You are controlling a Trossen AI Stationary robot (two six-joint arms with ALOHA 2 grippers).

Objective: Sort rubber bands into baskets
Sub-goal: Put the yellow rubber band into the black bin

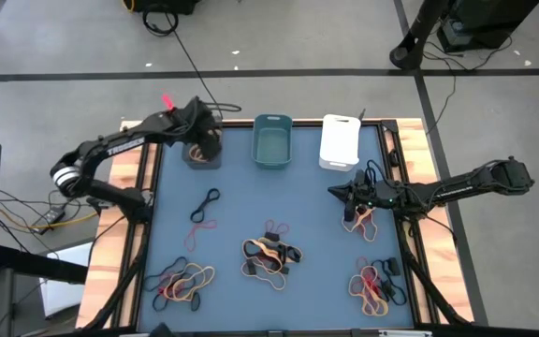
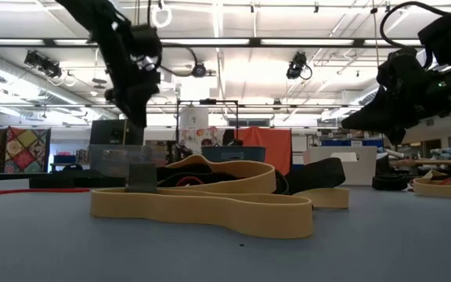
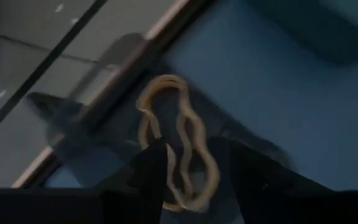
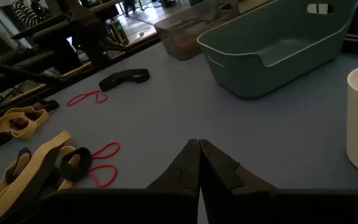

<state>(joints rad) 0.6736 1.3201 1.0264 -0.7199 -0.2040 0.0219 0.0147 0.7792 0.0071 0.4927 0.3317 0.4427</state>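
Note:
My left gripper (image 1: 206,142) hangs open over the dark grey basket (image 1: 201,154) at the table's far left. A tan rubber band (image 3: 176,140) shows as a long loop between its spread fingers. The teal basket (image 1: 272,140) and the white basket (image 1: 340,140) stand to the right along the far edge. My right gripper (image 1: 346,194) is shut and waits well above the mat near the white basket, with nothing in it (image 4: 199,152). Piles of tan, black and red rubber bands lie at the centre (image 1: 269,253), near left (image 1: 183,284) and near right (image 1: 377,284). My left gripper has its fingers apart, with the tan band's near end (image 3: 184,199) down beside one finger (image 3: 151,177). The rest of the loop reaches out past the fingertips. I cannot tell whether the band touches that finger or is loose.
A black band and a red band (image 1: 204,211) lie on the mat in front of the grey basket. A few bands (image 1: 363,221) lie under my right arm. Black rails (image 1: 134,201) border the blue mat. Cables run on the floor beyond.

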